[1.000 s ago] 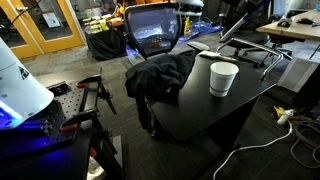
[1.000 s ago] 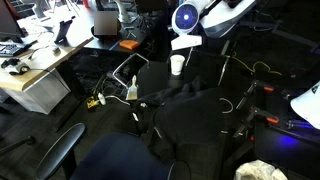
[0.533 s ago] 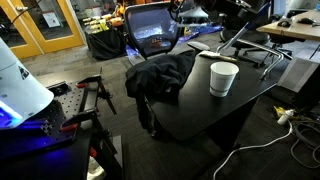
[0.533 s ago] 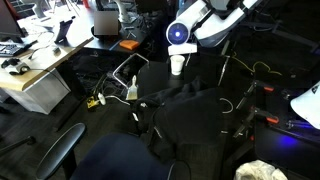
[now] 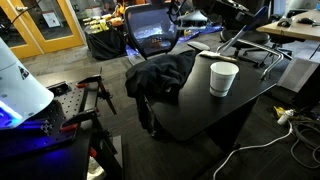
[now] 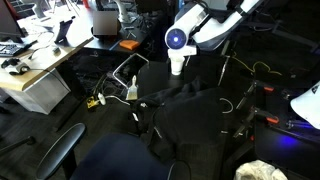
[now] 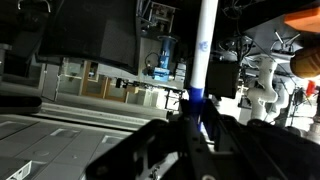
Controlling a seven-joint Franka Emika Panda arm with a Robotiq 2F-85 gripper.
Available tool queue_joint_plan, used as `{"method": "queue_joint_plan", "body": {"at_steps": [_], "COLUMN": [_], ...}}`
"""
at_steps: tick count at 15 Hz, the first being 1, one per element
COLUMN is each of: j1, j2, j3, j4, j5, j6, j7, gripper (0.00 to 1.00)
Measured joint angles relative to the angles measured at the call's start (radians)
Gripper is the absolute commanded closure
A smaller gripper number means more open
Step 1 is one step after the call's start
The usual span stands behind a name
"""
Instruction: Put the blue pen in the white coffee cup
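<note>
Fingers of the dark two-finger gripper (image 7: 197,120) are pressing in on the slim blue pen (image 7: 204,55) in the wrist view, so we are judging the jaws to be closed tight around it. The pen is sticking straight out from between them, blue at the grip and white further along.

Beyond that, in an exterior view, the white robot arm (image 6: 212,22) is hanging over the plain white tapered paper coffee cup (image 5: 223,78). From that side the gripper is covering only the cup's rim, so we are not telling whether the pen tip is inside the rim. No pen is showing in the cup, which is standing upright on the black table (image 5: 205,112).

Beside the cup a crumpled dark cloth (image 5: 160,74) is lying, and farther from the cup on the same side a mesh-backed black office chair (image 5: 150,30) is standing.

We are reading the pickup as done and the carry as nearly done. Lowering the pen into the cup and letting go are remaining.
</note>
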Motion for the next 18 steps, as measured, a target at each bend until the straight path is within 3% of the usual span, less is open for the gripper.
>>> {"method": "queue_joint_plan", "body": {"at_steps": [7,18], "j1": [0.008,0.005], "j2": [0.083,0.190], "j3": [0.038,0.038], "j4": [0.018,0.097], "j5": [-0.067,-0.118], "j6": [-0.112,-0.123], "j7": [0.103,0.158], "gripper": [0.96,0.96]}}
